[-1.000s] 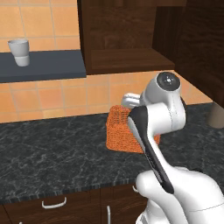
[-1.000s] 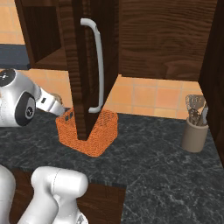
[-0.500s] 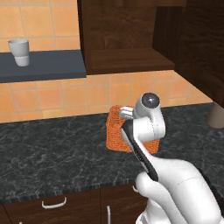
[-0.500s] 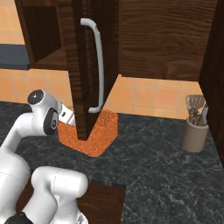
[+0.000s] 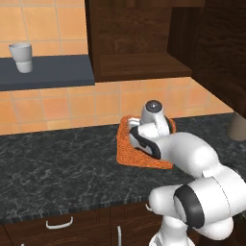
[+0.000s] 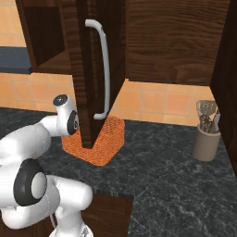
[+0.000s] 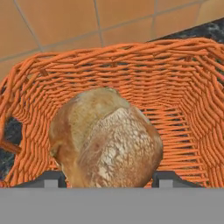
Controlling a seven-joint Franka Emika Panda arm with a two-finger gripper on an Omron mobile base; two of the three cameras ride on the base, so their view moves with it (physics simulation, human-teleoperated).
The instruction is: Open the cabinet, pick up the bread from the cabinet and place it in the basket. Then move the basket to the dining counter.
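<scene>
- The bread (image 7: 105, 138), a crusty tan-brown roll, is sitting low inside the basket (image 7: 183, 78), between the two dark finger tips that are rising at the bottom of the hand view.
- The gripper (image 7: 105, 177) is standing with its jaws spread to either side of the roll and pressing close against it (so it appears to be gripping the bread), down within the woven orange walls.
- The basket is resting on the black speckled stone counter (image 5: 57, 158), just in front of the orange tiled wall (image 5: 62, 103).
- In the left base view the arm is bending down over the basket (image 5: 126, 149) and hiding much of it.
- The cabinet (image 6: 171, 41), dark brown wood, is hanging above the counter with its door (image 6: 88, 74) swung out; the long silver bar handle (image 6: 104, 69) is running down the door's edge.
- In the right base view the open door is crossing in front of part of the basket (image 6: 109, 143).
- A dark shelf (image 5: 48, 72) is projecting from the tiled wall to the left of the cabinet, and a pale cup (image 5: 21, 56) is standing on it.
- A beige utensil holder (image 6: 206, 141) with kitchen tools in it is standing on the counter, well apart from the basket on its right.
- Low drawers with curved handles (image 5: 58, 223) are showing under the counter's front edge.
</scene>
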